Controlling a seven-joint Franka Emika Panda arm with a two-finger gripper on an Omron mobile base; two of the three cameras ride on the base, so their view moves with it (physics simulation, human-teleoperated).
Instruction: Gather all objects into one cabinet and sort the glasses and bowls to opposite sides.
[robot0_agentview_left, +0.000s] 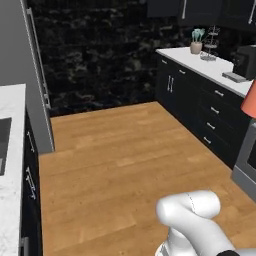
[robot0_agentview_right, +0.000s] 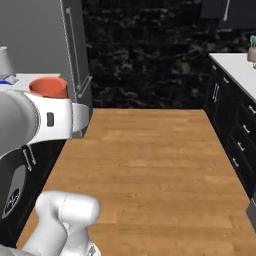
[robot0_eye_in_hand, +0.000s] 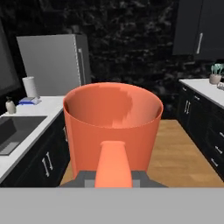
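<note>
Clearly the gripper (robot0_eye_in_hand: 113, 181) is clamped on an orange mug (robot0_eye_in_hand: 113, 127), upright, handle toward the camera

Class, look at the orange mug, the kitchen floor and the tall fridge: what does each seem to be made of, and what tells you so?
Orange mug: probably glazed ceramic or plastic, with a smooth, even, matte orange wall and no pattern.
Floor: wood or wood-look planks, showing warm brown boards with faint seams.
Fridge: likely brushed metal, a flat grey face with a long bar handle.
All of it is rendered, so these are impressions only.
</note>
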